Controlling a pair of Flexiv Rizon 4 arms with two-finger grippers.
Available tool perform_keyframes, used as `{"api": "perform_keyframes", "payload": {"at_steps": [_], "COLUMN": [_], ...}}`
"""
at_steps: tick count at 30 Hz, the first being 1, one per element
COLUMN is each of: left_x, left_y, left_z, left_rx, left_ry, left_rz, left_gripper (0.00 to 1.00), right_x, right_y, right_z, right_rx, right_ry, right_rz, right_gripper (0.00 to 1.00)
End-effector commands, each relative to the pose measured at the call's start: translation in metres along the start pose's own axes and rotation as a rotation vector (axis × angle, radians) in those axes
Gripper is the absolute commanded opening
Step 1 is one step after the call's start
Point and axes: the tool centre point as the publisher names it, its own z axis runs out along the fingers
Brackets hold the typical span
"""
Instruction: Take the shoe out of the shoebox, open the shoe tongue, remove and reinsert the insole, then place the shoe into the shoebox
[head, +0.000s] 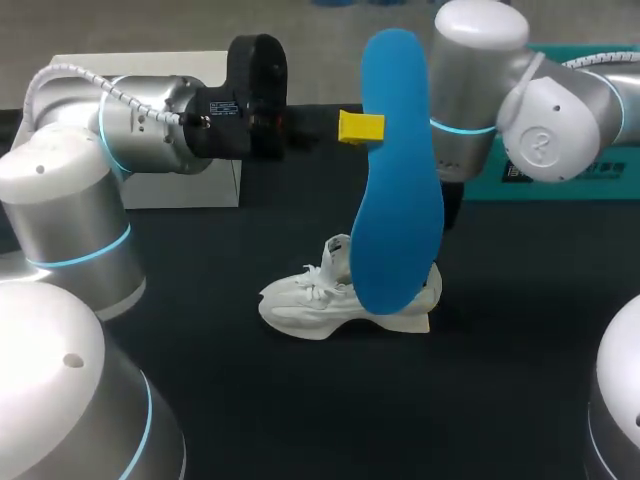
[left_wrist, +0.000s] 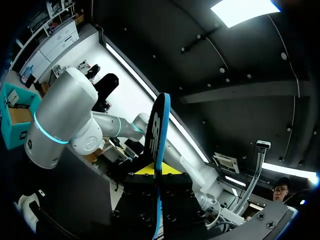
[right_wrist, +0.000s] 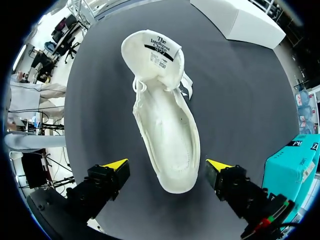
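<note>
At the far left a white rectangular cardboard box (head: 185, 187) sits on the black table (head: 300, 420) behind my left arm. My left gripper (head: 365, 128) is clamped on the long blue foam insole (head: 395, 190), holding it in the air, edge-on between the fingers. Under it the white lace-up sneaker (head: 335, 298) rests on the table, tongue folded open. My right gripper (right_wrist: 167, 166) hangs over the sneaker's heel end, fingers spread wide, gripping nothing. A teal cardboard shoebox (head: 560, 185) stands at the right.

print on shoe tongue (right_wrist: 152, 70), marks on shoebox (right_wrist: 292, 167)
</note>
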Motion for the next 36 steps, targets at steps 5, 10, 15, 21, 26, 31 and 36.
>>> {"api": "perform_keyframes", "payload": {"at_steps": [5, 10, 15, 21, 26, 31, 36], "left_x": [0.000, 0.000, 0.000, 0.000, 0.000, 0.000, 0.000], "left_y": [0.001, 0.001, 0.001, 0.001, 0.001, 0.001, 0.001], "left_z": [0.001, 0.001, 0.001, 0.001, 0.001, 0.001, 0.001], "left_rx": [0.001, 0.001, 0.001, 0.001, 0.001, 0.001, 0.001], "left_ry": [0.000, 0.000, 0.000, 0.000, 0.000, 0.000, 0.000], "left_rz": [0.001, 0.001, 0.001, 0.001, 0.001, 0.001, 0.001], "left_gripper": [0.00, 0.00, 0.00, 0.00, 0.00, 0.00, 0.00], "right_x": [0.000, -0.003, -0.008, -0.010, -0.007, -0.005, -0.005], "right_y": [0.001, 0.001, 0.001, 0.006, 0.007, 0.005, 0.005], "right_z": [0.001, -0.001, -0.006, -0.006, -0.004, -0.003, -0.003], "right_rx": [0.002, 0.041, 0.104, 0.105, 0.115, 0.115, 0.115], "right_ry": [-0.001, -0.030, -0.074, -0.086, -0.101, -0.100, -0.100], "right_rz": [0.001, -0.027, -0.057, -0.073, -0.093, -0.079, -0.079], "right_gripper": [1.00, 1.00, 1.00, 1.00, 1.00, 1.00, 1.00]}}
